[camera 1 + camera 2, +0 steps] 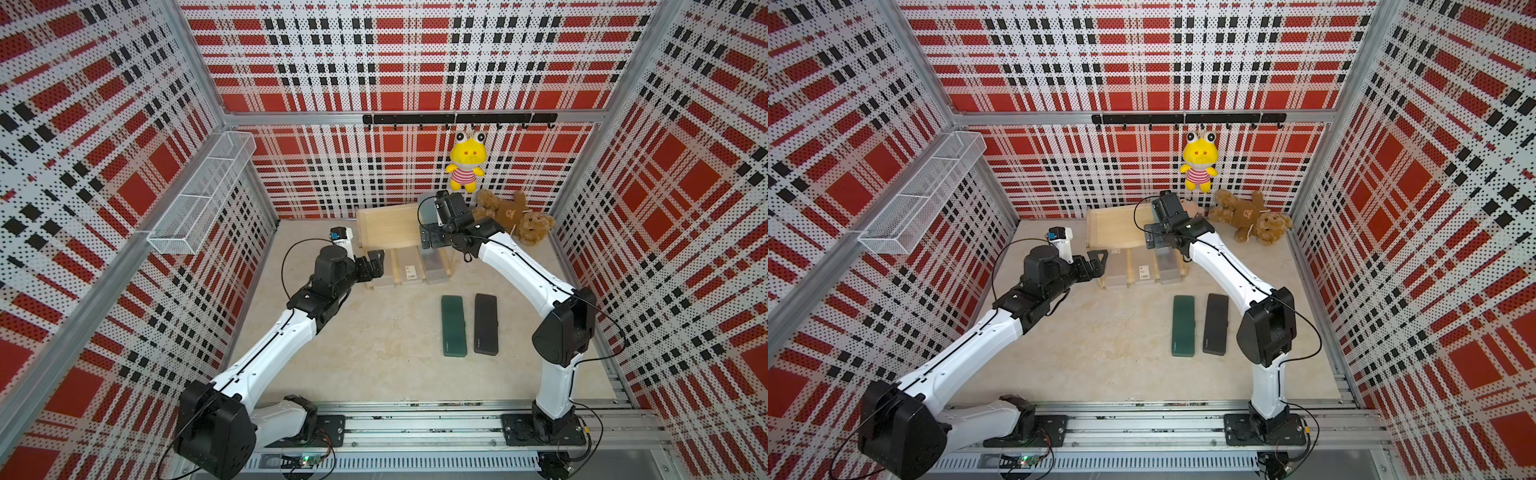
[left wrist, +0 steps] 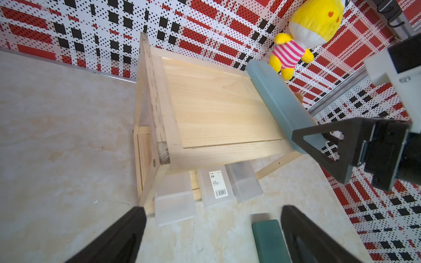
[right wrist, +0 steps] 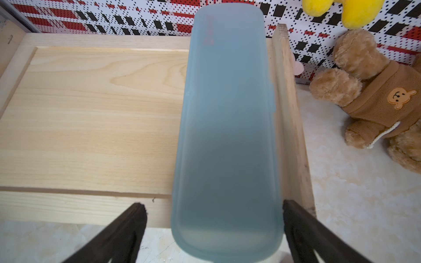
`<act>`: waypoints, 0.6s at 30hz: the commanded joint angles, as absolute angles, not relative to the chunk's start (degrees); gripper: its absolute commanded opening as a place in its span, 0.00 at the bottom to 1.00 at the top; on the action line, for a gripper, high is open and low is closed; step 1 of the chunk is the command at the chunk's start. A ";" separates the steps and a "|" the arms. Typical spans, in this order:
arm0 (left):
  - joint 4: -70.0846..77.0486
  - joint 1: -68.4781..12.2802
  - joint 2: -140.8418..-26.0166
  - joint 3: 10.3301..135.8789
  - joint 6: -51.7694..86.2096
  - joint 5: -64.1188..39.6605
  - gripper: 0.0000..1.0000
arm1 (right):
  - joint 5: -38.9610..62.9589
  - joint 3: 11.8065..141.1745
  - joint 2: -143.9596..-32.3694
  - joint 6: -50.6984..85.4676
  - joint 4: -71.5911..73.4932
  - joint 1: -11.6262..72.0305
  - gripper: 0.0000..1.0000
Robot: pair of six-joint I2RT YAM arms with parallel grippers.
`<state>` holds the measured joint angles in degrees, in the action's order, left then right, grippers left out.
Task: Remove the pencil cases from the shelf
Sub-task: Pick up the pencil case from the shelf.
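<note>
four cases remain on the shelf [image 1: 386, 226], near the centre of both top views. a teal case [image 3: 227, 136] lies on the upper board along its right rim. three frosted cases [image 2: 175, 205] sit on the lower board, their ends poking out toward the bottom of the frame. the green case [image 1: 454, 326] and black case [image 1: 486, 324] lie side by side on the table below. the right gripper [image 3: 214, 206] straddles the teal case's near end, jaws wide, not pinching. the left gripper [image 2: 213, 209] hangs wide by the leftmost frosted case. the teal case looks light, stiff and smooth, likely slippery, so pinch across its narrow width at the overhanging end.
</note>
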<state>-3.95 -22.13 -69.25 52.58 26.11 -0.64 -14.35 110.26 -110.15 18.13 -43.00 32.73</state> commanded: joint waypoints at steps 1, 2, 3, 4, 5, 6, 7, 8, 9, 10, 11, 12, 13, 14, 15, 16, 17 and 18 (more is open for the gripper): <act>-3.71 -21.71 -68.28 52.02 25.49 -1.22 0.99 | -14.66 109.06 -111.00 19.27 -42.67 33.23 1.00; -3.69 -21.71 -68.17 51.94 25.44 -1.23 0.99 | -14.84 108.75 -111.01 19.53 -42.58 33.23 1.00; -3.69 -21.71 -68.18 51.94 25.40 -1.23 0.99 | -15.12 108.55 -110.99 19.99 -42.54 33.22 1.00; -3.69 -21.71 -68.08 51.93 25.40 -1.18 0.99 | -15.31 108.56 -111.17 20.27 -42.47 33.23 1.00; -3.70 -21.62 -68.12 51.86 25.45 -1.19 0.99 | -15.60 108.74 -111.39 20.66 -42.73 33.25 1.00; -3.72 -21.61 -68.00 51.83 25.46 -1.22 0.99 | -15.73 109.10 -111.65 21.15 -43.18 33.27 1.00; -3.77 -21.54 -68.03 51.77 25.45 -1.19 0.99 | -15.95 109.78 -112.10 21.75 -43.72 33.23 1.00; -3.73 -21.49 -68.03 51.76 25.39 -1.23 0.99 | -16.14 110.47 -112.54 21.83 -44.13 33.23 1.00; -3.70 -21.44 -68.00 51.63 25.40 -1.23 0.99 | -15.94 111.01 -112.91 22.06 -44.27 33.23 1.00; -3.72 -21.37 -68.05 51.58 25.41 -1.23 0.99 | -15.87 111.33 -113.11 22.31 -44.22 33.22 1.00; -3.74 -21.36 -68.02 51.46 25.46 -1.23 0.99 | -15.81 111.44 -113.16 22.51 -44.12 33.22 1.00; -3.75 -21.36 -67.90 51.43 25.40 -1.22 0.99 | -15.85 111.62 -113.33 22.51 -43.95 33.23 1.00; -3.72 -21.35 -67.91 51.41 25.43 -1.23 0.99 | -15.85 111.75 -113.40 22.63 -43.86 33.22 1.00; -3.77 -21.27 -67.89 51.27 25.42 -1.27 0.99 | -15.77 111.87 -113.59 22.59 -43.86 33.28 0.98; -3.70 -21.27 -67.88 51.29 25.41 -1.32 0.99 | -15.72 112.07 -113.69 22.59 -43.86 33.25 0.95; -3.72 -21.15 -67.77 51.26 25.45 -1.27 0.99 | -15.31 112.11 -113.82 22.51 -43.86 33.22 0.88; -3.72 -21.12 -67.84 51.28 25.45 -1.24 0.99 | -14.99 112.11 -113.78 22.43 -43.75 33.23 0.82; -3.74 -21.09 -67.79 51.29 25.40 -1.30 0.99 | -14.90 111.90 -113.67 22.43 -43.69 33.29 0.76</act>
<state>-3.95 -21.58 -68.95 51.88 26.11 -1.06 -15.66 111.00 -112.36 21.80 -42.98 32.88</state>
